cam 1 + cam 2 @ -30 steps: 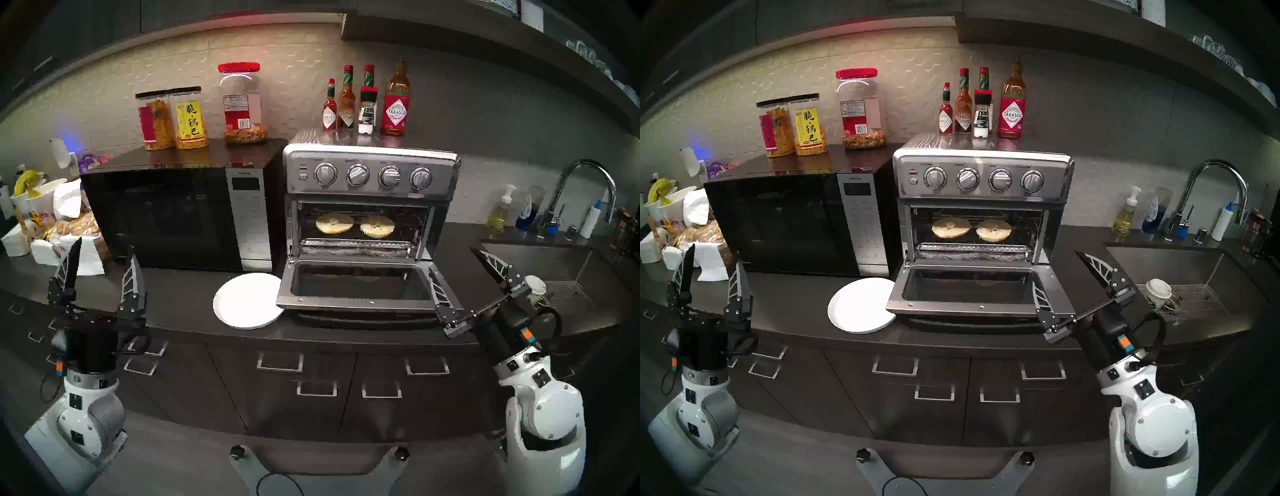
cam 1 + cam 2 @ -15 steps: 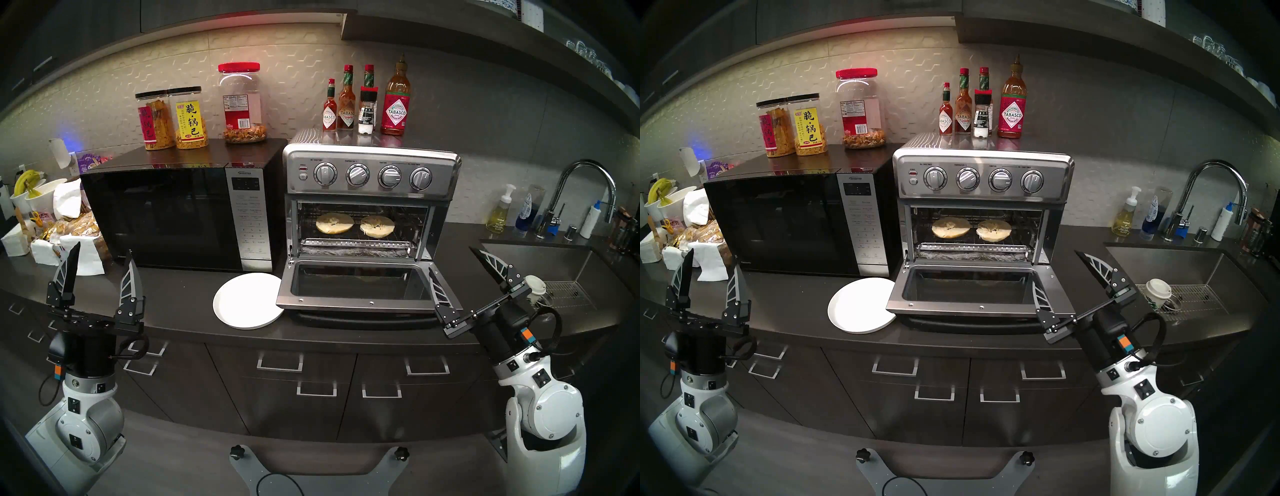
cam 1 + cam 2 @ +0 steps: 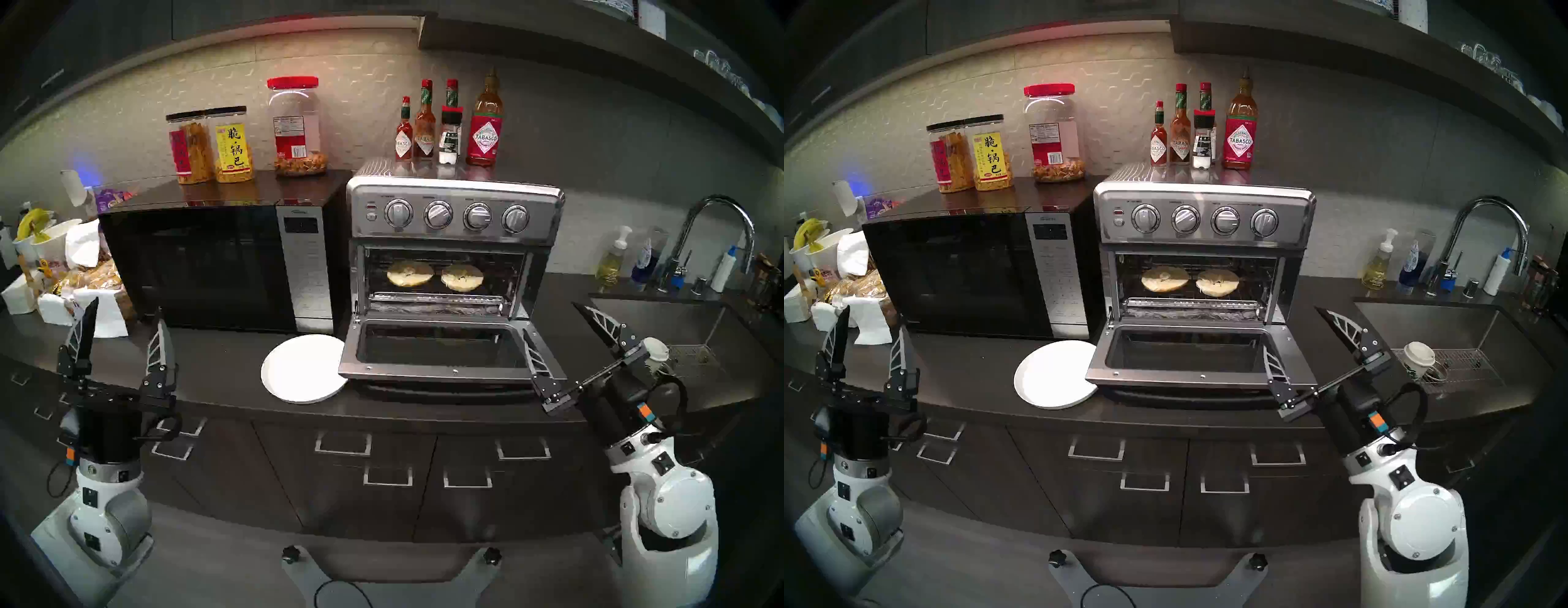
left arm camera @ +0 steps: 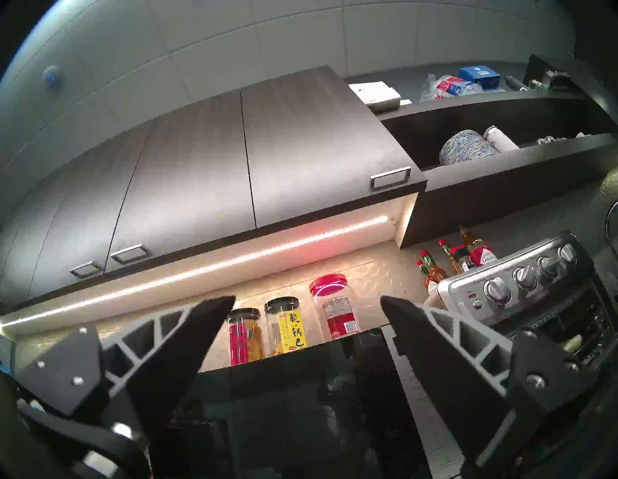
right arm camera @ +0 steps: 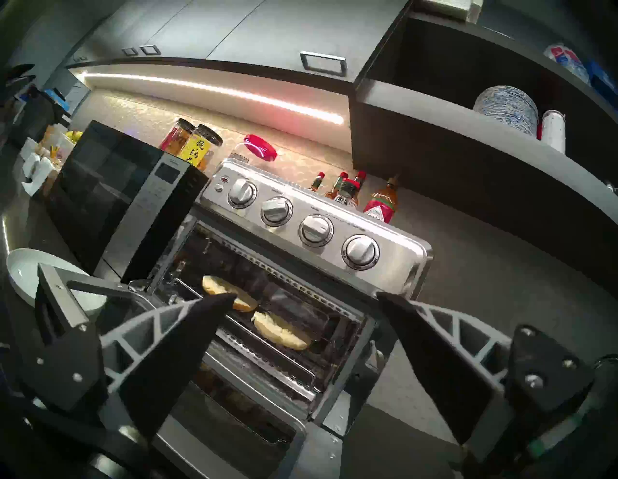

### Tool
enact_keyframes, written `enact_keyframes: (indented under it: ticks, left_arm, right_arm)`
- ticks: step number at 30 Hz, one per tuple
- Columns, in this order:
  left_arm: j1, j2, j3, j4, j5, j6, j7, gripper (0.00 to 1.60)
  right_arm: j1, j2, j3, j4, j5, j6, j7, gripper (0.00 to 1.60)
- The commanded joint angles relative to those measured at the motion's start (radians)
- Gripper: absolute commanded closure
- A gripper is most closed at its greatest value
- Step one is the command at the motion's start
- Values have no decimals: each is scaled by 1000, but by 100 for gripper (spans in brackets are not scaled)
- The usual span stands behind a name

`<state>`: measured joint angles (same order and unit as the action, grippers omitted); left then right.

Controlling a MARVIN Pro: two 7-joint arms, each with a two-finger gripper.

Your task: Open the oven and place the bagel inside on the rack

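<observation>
The stainless oven (image 3: pixel 454 193) stands with its glass door (image 3: pixel 348 354) dropped flat. Two bagel halves (image 3: pixel 410 273) (image 3: pixel 462 277) lie side by side, cut faces up, on the wire rack (image 3: pixel 437 283) inside. In the right wrist view the halves (image 5: pixel 281 329) show deep in the cavity. My left gripper (image 3: pixel 127 306) is open and empty, pointing up over the counter's left part, in front of the microwave. My right gripper (image 3: pixel 550 317) is open and empty, just right of the door's right edge, one finger overlapping that corner.
A white plate (image 3: pixel 303 367) lies empty left of the door. The black microwave (image 3: pixel 199 263) carries snack jars (image 3: pixel 297 127). Sauce bottles (image 3: pixel 485 127) stand on the oven. The sink (image 3: pixel 679 322), with a paper cup (image 3: pixel 656 348), is beyond my right gripper. Bread bags (image 3: pixel 91 276) sit far left.
</observation>
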<state>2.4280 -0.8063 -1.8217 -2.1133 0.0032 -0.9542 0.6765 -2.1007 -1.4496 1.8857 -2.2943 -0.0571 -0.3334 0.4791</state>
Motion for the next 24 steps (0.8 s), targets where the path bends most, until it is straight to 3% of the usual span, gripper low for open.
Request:
enact_keyframes:
  ticks: [1,12,24]
  left_arm:
    - [-1,2,-10,-21,4,-4,-1,0]
    - [-1,4,-10,-21,5,-4,0,0]
    - [0,4,-10,-21,5,-4,1,0]
  right_arm:
    - [33,45,9,-15,28,24,40,0]
    - [52,77,27,-36,14,85,94,0]
    - [50,71,34,-61,-6,138,109,0]
